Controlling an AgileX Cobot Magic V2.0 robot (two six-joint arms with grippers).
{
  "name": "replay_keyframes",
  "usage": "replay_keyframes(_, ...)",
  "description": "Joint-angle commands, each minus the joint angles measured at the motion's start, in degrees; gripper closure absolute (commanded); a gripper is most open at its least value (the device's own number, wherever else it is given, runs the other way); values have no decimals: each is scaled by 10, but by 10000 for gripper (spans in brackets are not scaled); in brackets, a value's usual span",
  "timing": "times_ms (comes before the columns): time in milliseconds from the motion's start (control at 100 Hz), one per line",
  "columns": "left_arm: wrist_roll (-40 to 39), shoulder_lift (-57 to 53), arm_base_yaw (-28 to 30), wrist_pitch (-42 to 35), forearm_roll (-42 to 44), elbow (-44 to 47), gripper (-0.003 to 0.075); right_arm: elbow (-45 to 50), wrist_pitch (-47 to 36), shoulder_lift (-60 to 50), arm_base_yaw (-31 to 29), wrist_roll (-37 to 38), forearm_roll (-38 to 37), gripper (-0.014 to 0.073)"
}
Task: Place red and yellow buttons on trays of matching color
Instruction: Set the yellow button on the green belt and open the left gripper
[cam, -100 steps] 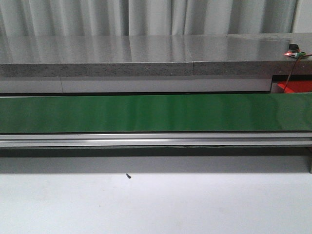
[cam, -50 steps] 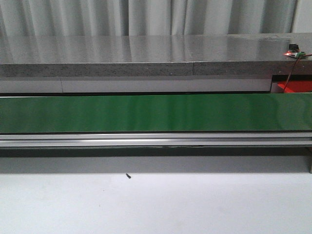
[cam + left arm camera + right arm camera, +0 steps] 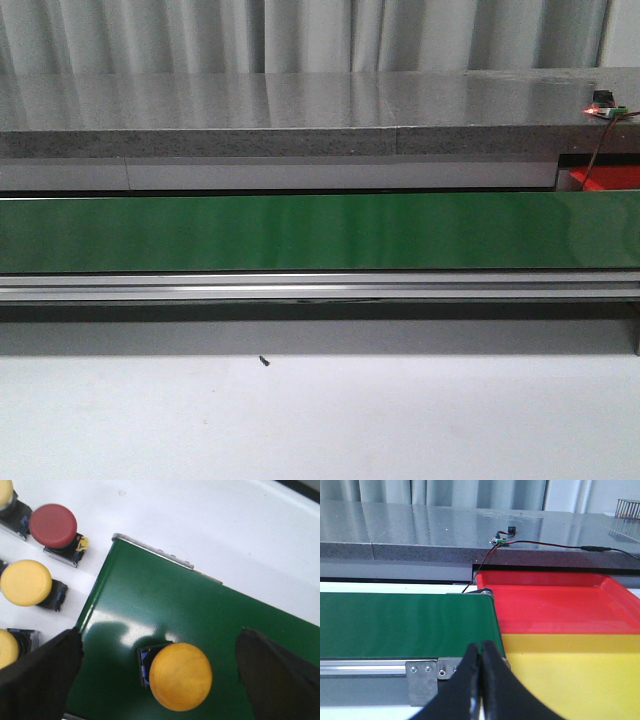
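Left gripper (image 3: 160, 680): we hold our fingers spread wide, gripping nothing.
Yellow button (image 3: 179, 675): it stands on the green belt (image 3: 200, 610), cap up, between those fingers and touching neither.
Right gripper (image 3: 481, 680): we keep the tips pressed together, empty, at the belt's end beside the yellow tray (image 3: 575, 675) and the red tray (image 3: 555, 605).
Nearer arm: we judge the left.

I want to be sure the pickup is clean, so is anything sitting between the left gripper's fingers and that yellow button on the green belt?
Nothing visible does. The yellow button sits alone on the green belt between the open left gripper fingers; the other buttons lie off the belt.
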Motion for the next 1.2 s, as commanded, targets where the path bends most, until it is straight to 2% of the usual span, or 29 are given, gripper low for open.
replay_keyframes(0, 1, -49, -2, -16, -7, -20, 111, -10, -44, -11, -4, -3, -4, 662)
replay_keyframes(200, 1, -90, 23, -3, 24, -20, 113, -10, -44, -11, -4, -3, -4, 662)
replay_keyframes(450, 1, -97, 96, 24, 52, -11, 113, -10, -44, -11, -4, -3, -4, 662)
replay_keyframes(790, -6, -83, 192, 19, 81, 30, 113, -10, -44, -11, -4, -3, -4, 662)
replay_keyframes(1020, -6, -44, 220, 31, 97, 30, 113, -10, -44, -11, -4, -3, -4, 662)
replay_keyframes(1190, -20, -5, 220, 35, 146, 30, 113, -10, -44, -11, -4, -3, -4, 662)
